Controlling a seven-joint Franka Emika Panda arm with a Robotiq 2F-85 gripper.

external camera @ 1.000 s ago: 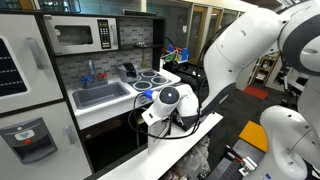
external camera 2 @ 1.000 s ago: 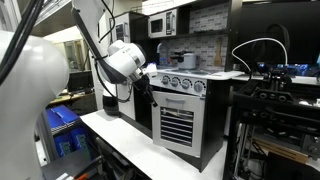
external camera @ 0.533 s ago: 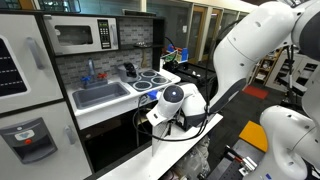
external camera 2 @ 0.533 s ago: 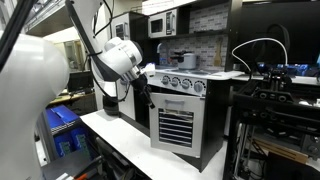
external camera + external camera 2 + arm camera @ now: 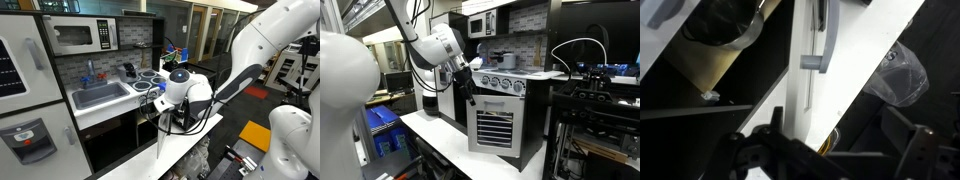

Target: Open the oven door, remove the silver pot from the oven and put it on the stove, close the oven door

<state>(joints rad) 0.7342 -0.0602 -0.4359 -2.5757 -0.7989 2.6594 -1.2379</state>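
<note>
The toy kitchen's white oven door (image 5: 494, 125) with a slatted window sits below the stove knobs. It seems well open. In the wrist view the door (image 5: 840, 60) shows its grey handle (image 5: 816, 50), with the dark oven opening to its left. A rounded shiny object (image 5: 725, 28), possibly the silver pot, lies inside that opening. My gripper (image 5: 468, 88) is at the door's upper edge, and it also shows in an exterior view (image 5: 159, 103). In the wrist view its dark fingers (image 5: 775, 150) sit low against the door. They are open.
The stove top (image 5: 150, 77) lies beside the sink (image 5: 100, 95), with a microwave (image 5: 85, 36) above. A grey container (image 5: 500, 57) stands on the stove area. A white table (image 5: 440, 140) runs in front of the kitchen. A clear plastic bag (image 5: 902, 75) lies nearby.
My arm has risen and moved away from the stove front. The oven door has shifted slightly outward with the gripper.
</note>
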